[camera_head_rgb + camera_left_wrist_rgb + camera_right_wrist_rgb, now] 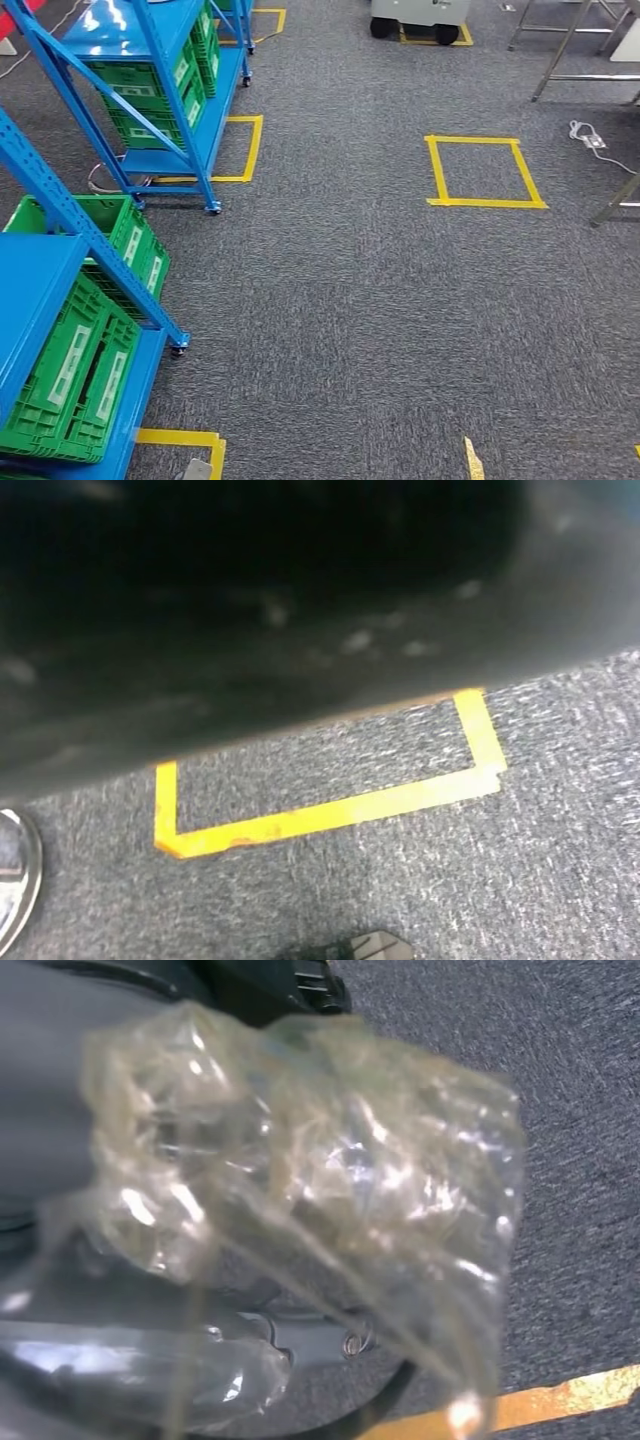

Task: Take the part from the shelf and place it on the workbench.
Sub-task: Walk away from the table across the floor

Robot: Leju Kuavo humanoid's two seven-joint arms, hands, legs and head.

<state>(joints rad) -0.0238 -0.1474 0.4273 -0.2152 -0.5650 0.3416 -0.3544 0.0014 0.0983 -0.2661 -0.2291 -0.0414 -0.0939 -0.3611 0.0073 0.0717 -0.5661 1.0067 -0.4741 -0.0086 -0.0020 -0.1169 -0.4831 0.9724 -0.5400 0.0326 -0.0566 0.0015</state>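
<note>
Grey carpet (340,300) filled the head view, blue shelf (45,280) at lower left; the right hand (68,1110) held no part, its gripper wrapped in clear plastic, fingers hidden, left hand's state indeterminable.

A warehouse-style workshop or logistics test floor.

Blue steel shelving racks on small castor wheels (113,130) carry green slatted plastic crates with white labels (72,375), the sort used for storing parts. The floor is grey speckled carpet (340,330) marked with yellow tape squares (483,170) that outline parking spots beside the racks. At the far edge stand a white wheeled cart (419,15) and bare metal frame legs (562,50), and a white cable (592,138) lies nearby.
</note>
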